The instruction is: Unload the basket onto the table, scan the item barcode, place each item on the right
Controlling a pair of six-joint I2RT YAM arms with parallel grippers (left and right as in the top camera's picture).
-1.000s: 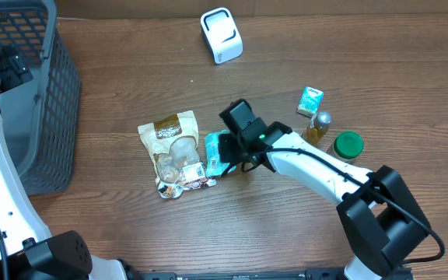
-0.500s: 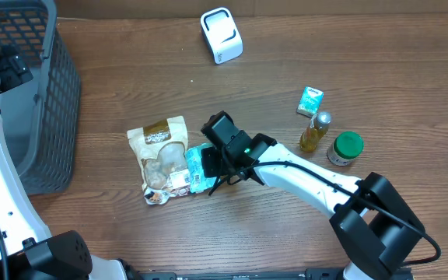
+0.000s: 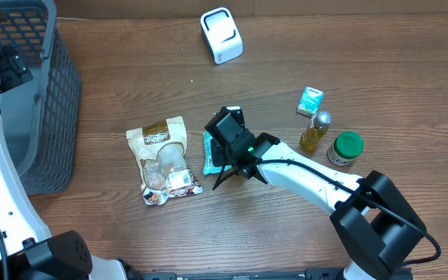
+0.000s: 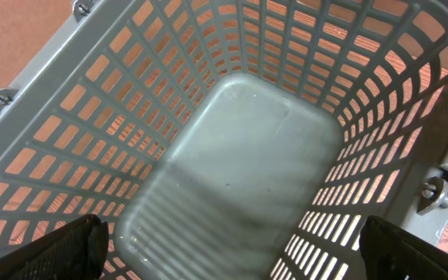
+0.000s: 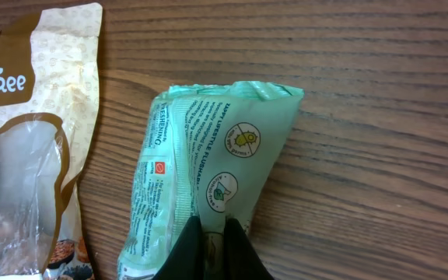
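Note:
A teal-green flat packet [image 5: 208, 148] lies on the wooden table, printed side up. My right gripper [image 5: 212, 237] is shut on its near edge, with a thin fold of the wrapper pinched between the black fingers. In the overhead view the packet [image 3: 211, 152] sits mid-table under the right gripper [image 3: 222, 158]. The white scanner [image 3: 221, 35] stands at the back of the table, well away from the packet. My left gripper [image 4: 228, 253] hangs open above the grey basket [image 4: 169, 93] with nothing between its fingers.
A brown snack bag [image 3: 162, 155] lies just left of the packet, its edge also showing in the right wrist view [image 5: 22, 155]. To the right stand a small teal box [image 3: 310, 101], an oil bottle [image 3: 315, 131] and a green-lidded jar [image 3: 347, 146]. The basket [image 3: 45, 101] fills the left edge.
My right gripper slid left with the packet, pushing the snack bag leftward, then drew back a little to the right. The packet now lies apart from the bag. The left arm stayed still.

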